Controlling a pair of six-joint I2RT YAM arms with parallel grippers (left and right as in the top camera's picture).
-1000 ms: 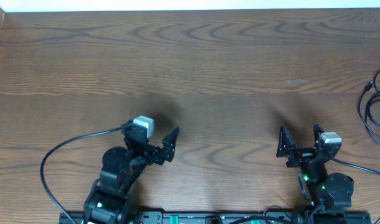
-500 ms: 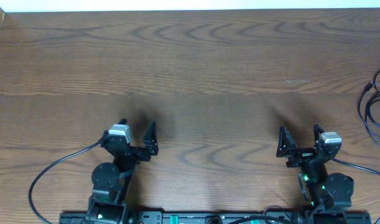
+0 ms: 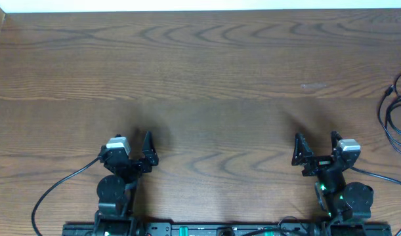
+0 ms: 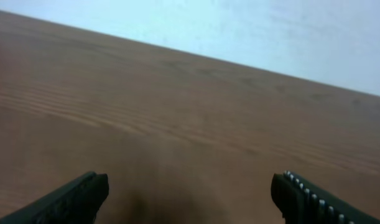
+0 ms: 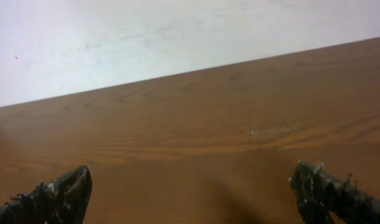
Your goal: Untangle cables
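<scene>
Thin black loops of the cables lie at the table's far right edge, mostly cut off by the frame; no plug ends show. My right gripper stands open near the front edge, well left of those loops, with nothing between its fingers. The right wrist view shows its gripper wide apart over bare wood. My left gripper is open at the front left, far from the cables. In the left wrist view that gripper frames only bare table, with nothing in it.
The wooden table stretches from the arms to a pale strip along its far edge. Thick black arm wires curve at the front left and front right. A small pale mark sits right of centre.
My left arm has swung to the left and drawn back toward its base, its gripper staying open. The right arm and the cable loops have not moved.
</scene>
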